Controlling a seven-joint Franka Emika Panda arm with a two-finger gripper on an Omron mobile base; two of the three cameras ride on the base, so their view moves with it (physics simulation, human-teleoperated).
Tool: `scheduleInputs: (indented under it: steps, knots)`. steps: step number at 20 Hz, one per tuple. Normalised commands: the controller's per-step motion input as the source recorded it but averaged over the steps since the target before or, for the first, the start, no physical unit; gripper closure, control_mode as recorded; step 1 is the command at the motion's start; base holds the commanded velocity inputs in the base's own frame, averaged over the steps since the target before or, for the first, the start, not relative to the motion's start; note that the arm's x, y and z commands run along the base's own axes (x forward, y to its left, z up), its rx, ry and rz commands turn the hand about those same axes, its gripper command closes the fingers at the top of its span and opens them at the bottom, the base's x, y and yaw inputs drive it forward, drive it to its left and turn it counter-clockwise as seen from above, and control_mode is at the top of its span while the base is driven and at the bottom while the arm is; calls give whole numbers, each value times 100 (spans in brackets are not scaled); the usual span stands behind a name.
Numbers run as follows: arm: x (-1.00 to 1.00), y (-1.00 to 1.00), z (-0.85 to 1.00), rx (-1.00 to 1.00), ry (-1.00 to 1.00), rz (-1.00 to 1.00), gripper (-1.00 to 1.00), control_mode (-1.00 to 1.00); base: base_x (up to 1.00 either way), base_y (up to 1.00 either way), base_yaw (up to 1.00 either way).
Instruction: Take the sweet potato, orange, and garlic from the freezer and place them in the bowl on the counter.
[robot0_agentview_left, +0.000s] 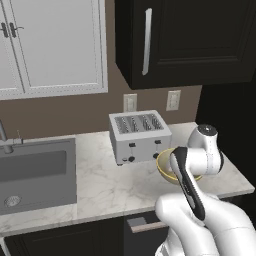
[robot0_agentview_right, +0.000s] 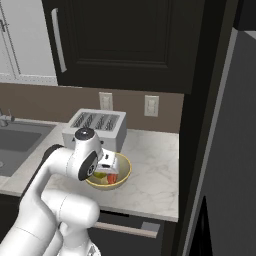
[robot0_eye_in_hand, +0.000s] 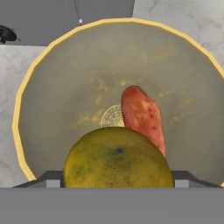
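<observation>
Hovering over the bowl (robot0_eye_in_hand: 39, 78), the gripper (robot0_agentview_right: 109, 170) is carrying the orange (robot0_eye_in_hand: 118, 159) between its fingers, which are standing wide around the fruit and gripping it from both sides. The bowl is sitting on the counter (robot0_agentview_left: 110, 190) near its right end, just in front of the toaster (robot0_agentview_left: 139, 136). The sweet potato (robot0_eye_in_hand: 143, 117) is already lying inside, slightly right of the bowl's middle, and the orange is hanging just beside it, toward the near rim. To my eye the release is best done low and over the bare part of the bottom, left of the sweet potato, so the round fruit is settling rather than bouncing off and rolling out.
</observation>
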Motion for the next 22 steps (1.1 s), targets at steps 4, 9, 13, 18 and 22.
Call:
scheduleInputs:
  steps: [4,9,13,18,22]
  knots:
    - [0,0,0,0,0,0,-100,-100,0,0,0]
    - [0,0,0,0,0,0,-100,-100,0,0,0]
    - [0,0,0,0,0,0,-100,-100,0,0,0]
    - [0,0,7,0,0,0,-100,-100,0,0,0]
    - [-12,0,36,0,-2,0,-100,-100,0,0,0]
